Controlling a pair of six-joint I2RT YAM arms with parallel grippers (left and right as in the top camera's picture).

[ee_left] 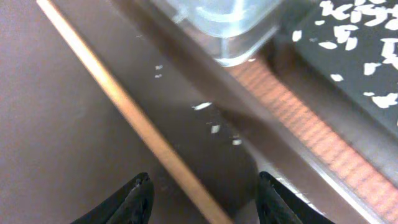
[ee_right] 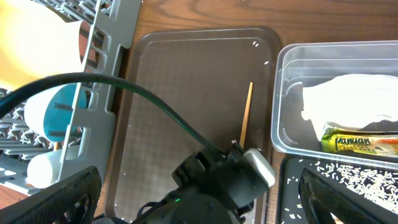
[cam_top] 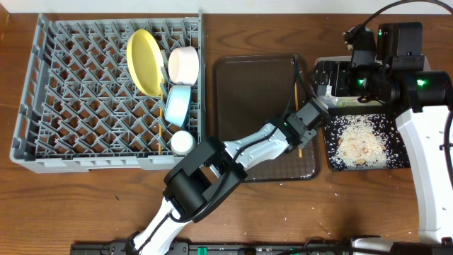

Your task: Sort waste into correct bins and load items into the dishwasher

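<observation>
Grey dish rack on the left of the overhead view already holds the yellow plate, white bowl, light-blue bowl and cup, so the step in hand looks like fetching the chopstick, which lies lengthwise along the right side of the brown tray. The left arm stretches diagonally from the near edge of the table, its head over that stick, while the right arm is drawn up over the clear tub, beside the black tray of rice. From the left wrist, the left gripper straddles the stick: the two dark fingers stand apart on either side, not pinching it, with scattered grains on the tray around it. The next move, I judge, calls for a little more descent and a squeeze square across so thin a rod, since it could roll or slip flat against the tray. From the right wrist, the right gripper hangs spread wide with nothing in it, looking down on the left arm's head, the stick, and the tub holding a white napkin and a wrapper.
</observation>
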